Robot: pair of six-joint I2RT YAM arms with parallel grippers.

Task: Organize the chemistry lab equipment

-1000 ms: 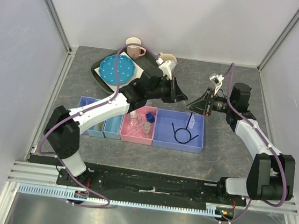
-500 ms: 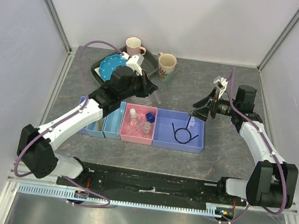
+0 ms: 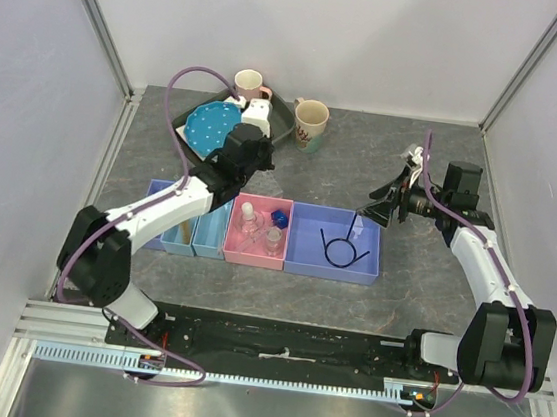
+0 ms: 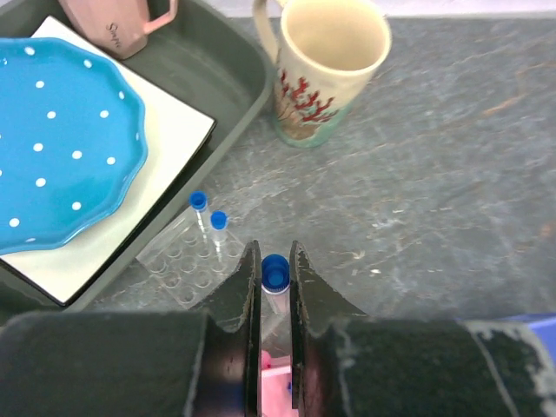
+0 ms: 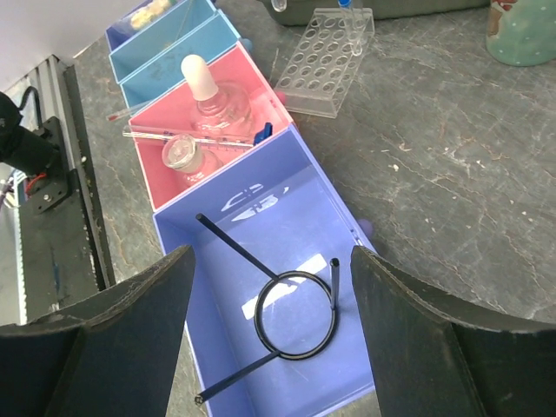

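Observation:
In the left wrist view my left gripper [image 4: 274, 252] is shut on a clear tube with a blue cap [image 4: 275, 274], held well above the table. To its left lies the clear welled tray [image 4: 178, 258] with two blue-capped tubes [image 4: 199, 204] standing in it. My right gripper [image 5: 271, 257] hangs open above the purple bin [image 5: 221, 334], nothing between its fingers. The thin black looped wire [image 5: 295, 326] lies in that bin. The pink bin [image 5: 248, 109] holds two small clear bottles [image 5: 208, 95]. From above, the left gripper [image 3: 253, 165] is by the plate and the right gripper [image 3: 374, 207] is right of the bins.
A dark tray [image 4: 228, 61] holds the blue dotted plate [image 4: 61, 148] and the pink mug [image 4: 113, 22]. The beige mug [image 4: 330, 61] stands on the table beside it. Two blue bins [image 3: 180, 230] sit left of the pink bin. Grey tabletop [image 3: 365, 153] lies behind the bins.
My right gripper has opened wide and drawn back slightly to the right of the purple bin. My left arm has swung left, from the table's middle to beside the plate tray.

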